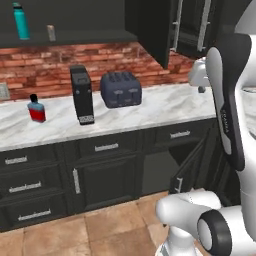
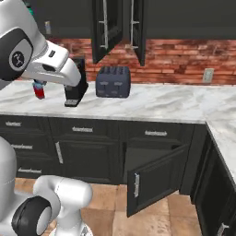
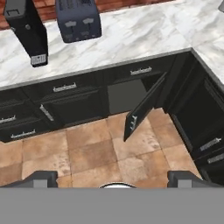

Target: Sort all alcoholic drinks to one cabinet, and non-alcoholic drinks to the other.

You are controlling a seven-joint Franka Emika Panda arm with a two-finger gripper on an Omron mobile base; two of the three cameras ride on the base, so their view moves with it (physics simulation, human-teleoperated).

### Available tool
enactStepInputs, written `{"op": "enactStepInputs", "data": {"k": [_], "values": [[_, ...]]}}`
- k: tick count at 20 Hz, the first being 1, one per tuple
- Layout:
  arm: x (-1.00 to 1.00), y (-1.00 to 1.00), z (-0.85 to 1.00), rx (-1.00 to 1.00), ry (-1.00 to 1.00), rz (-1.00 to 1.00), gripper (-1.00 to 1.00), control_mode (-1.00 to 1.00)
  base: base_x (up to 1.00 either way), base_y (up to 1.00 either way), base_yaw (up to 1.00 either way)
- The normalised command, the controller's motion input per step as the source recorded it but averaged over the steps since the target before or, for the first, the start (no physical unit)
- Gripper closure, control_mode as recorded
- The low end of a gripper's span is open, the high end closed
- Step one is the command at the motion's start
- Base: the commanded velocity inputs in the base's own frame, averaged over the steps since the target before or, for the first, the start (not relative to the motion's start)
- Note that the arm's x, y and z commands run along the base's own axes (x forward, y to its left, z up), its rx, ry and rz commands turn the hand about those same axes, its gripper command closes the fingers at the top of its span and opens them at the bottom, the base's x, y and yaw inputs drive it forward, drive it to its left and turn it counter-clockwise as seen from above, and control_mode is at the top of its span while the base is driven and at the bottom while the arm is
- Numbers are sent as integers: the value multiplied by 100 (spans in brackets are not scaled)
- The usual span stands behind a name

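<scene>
The pincer (image 3: 112,177) shows at the bottom edge of the hand view, its two dark fingertips (image 3: 41,177) set far apart at the lower left and lower right, with nothing between them; it stands wide open and holds nothing. Beyond it lies tan floor tile (image 3: 87,153), and above that the dark lower cabinets, one door (image 3: 142,109) swung open near the middle of the frame.

The flat blue flask (image 1: 36,108) with red label and black cap stands upright on the marble counter (image 1: 165,107) at the left middle of the left base view, well apart from the black coffee machine (image 1: 81,95) to its right. In the right base view its red lower part (image 2: 39,92) peeks out under the white arm at the upper left. The pincer is well away from it.

The tall teal bottle (image 1: 21,21) stands on the open upper shelf (image 1: 70,37) at the top left of the left base view, with a small slim bottle (image 1: 51,33) a little to its right on the same shelf; that bottle is too small to tell its colour.

A dark blue-grey toaster (image 1: 121,89) sits right of the coffee machine, near it but apart. In the hand view both appear at the top left, the coffee machine (image 3: 27,30) and toaster (image 3: 78,18), far above the fingertips in the frame. An upper cabinet door (image 2: 107,27) hangs open at the top centre of the right base view.
</scene>
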Motion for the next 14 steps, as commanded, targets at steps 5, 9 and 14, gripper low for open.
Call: {"op": "enactStepInputs", "data": {"k": [5,9,14], "values": [[0,0,0,0,0,0,-100,100,-12,100,8],[0,0,0,0,0,0,-100,100,8,100,11],[0,0,0,0,0,0,-100,100,11,81,11]]}}
